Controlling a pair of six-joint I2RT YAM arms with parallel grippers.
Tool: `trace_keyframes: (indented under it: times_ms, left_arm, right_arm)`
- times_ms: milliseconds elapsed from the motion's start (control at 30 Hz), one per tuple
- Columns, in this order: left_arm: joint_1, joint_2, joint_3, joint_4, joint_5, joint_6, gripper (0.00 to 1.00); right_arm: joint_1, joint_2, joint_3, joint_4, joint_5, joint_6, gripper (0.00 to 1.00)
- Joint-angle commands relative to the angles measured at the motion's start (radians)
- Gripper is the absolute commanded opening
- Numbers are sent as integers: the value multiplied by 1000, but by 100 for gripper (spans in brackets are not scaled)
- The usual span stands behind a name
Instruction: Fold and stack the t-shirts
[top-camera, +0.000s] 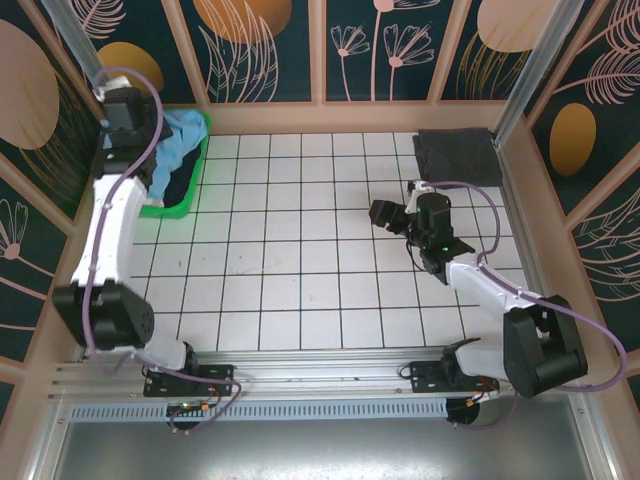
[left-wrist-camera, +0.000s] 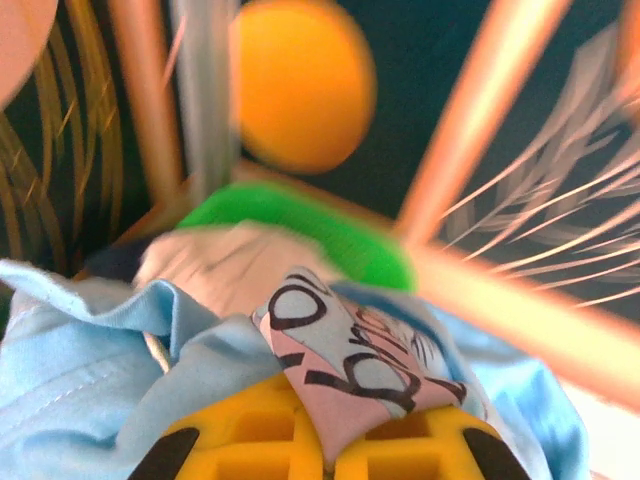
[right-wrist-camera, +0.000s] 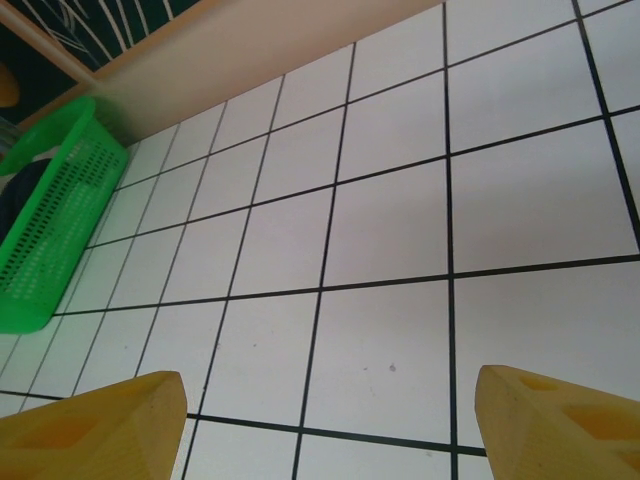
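Basket (top-camera: 168, 210), green plastic, sits far left with a light blue t-shirt (top-camera: 183, 135) bunched on top and navy cloth (top-camera: 180, 180) under it. The left gripper (left-wrist-camera: 328, 445) is clamped shut on that tee's printed patch. Right gripper (right-wrist-camera: 330, 400) hangs wide open, holding nothing, over white tiles (top-camera: 300, 250). A folded dark grey t-shirt (top-camera: 457, 155) lies in the far right corner.
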Motion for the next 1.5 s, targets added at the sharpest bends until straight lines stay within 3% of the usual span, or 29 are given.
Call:
trace_keyframes:
  times_ms: [0,133,233,333,367,400,433,467,500,700,833,967,1167,1333,1367,1467]
  left_arm:
    - [-28,-154,52,216,322,3,0]
    - [-137,-178,130,280,560,-28,0]
    - [-193,-187,66,389,693,-114,0]
    - [-213,-194,-77,497,703,-188,0]
    - [-213,-186,-120,512,679,-210,10]
    - [-213,-173,-164,522,649,-232,27]
    - [-216,-147,-209,537,639,-246,47]
    - [-219,-111,-249,544,629,-258,78]
    - [-230,-73,-290,544,614,-263,99]
    - [-310,72,-480,537,481,-209,99]
    - [-309,69,-581,486,361,-157,99]
    - [-310,35,-692,438,267,-139,99]
    - [-324,7,-821,503,331,-163,99]
    - [-409,135,-723,531,387,-127,97]
    - [-415,173,-690,540,398,-125,95]
    - [-419,294,-590,557,499,-135,78]
  right_arm:
    - [1,-47,-16,50,-56,25,76]
    - [3,-82,-12,75,-104,48,75]
    - [10,-126,-14,103,-138,59,75]
    - [26,-166,-14,110,-126,58,75]
    - [30,-172,-14,111,-120,58,74]
    - [35,-174,-13,109,-114,57,74]
    - [39,-173,-14,105,-108,57,74]
    - [46,-166,-14,99,-100,58,74]
    - [51,-156,-14,91,-91,60,74]
    - [153,-12,11,3,-26,45,76]
    - [248,117,49,-41,24,14,77]
    - [269,262,115,-75,69,-11,78]
    - [262,402,223,-86,127,-75,75]
    - [219,513,300,-97,189,-96,70]
    - [208,540,312,-96,192,-101,69]
    - [204,588,346,-126,181,-106,67]
